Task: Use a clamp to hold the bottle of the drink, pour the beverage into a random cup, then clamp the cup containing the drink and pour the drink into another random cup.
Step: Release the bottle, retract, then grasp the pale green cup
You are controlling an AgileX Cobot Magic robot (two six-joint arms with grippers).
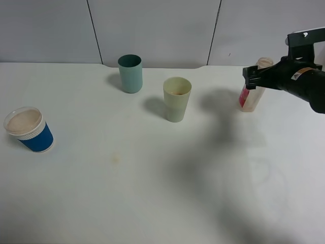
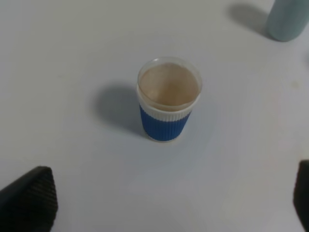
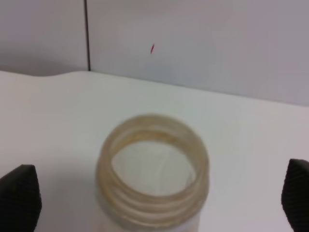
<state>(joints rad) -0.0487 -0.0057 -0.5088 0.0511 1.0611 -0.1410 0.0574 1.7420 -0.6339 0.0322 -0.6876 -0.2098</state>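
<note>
A: Which step is this, starting from the left?

B: The blue ribbed paper cup (image 1: 29, 129) stands upright at the far left of the white table (image 1: 152, 183), with beige drink near its rim. The left gripper (image 2: 166, 198) faces it from a distance with its jaws wide apart, touching nothing. I'd judge the cup-clamping step is next.

A: What does that call for?

B: Lowering until the fingers flank the blue sleeve, then a gentle squeeze, because a paper wall that full could buckle and spill.

A: And further right?

B: A teal cup (image 1: 130, 73) stands near the back wall, and a pale yellow-green cup (image 1: 177, 99) is just right of it, nearer the front. Either could receive the drink. Both are well apart from the blue cup, so the full cup must travel some way.

A: The bottle?

B: The uncapped clear bottle (image 1: 252, 99) with a pink label stands upright at the far right. The right gripper (image 3: 158, 195) straddles its neck, jaws spread and clear of it. Whether any drink remains inside, I cannot tell.
</note>
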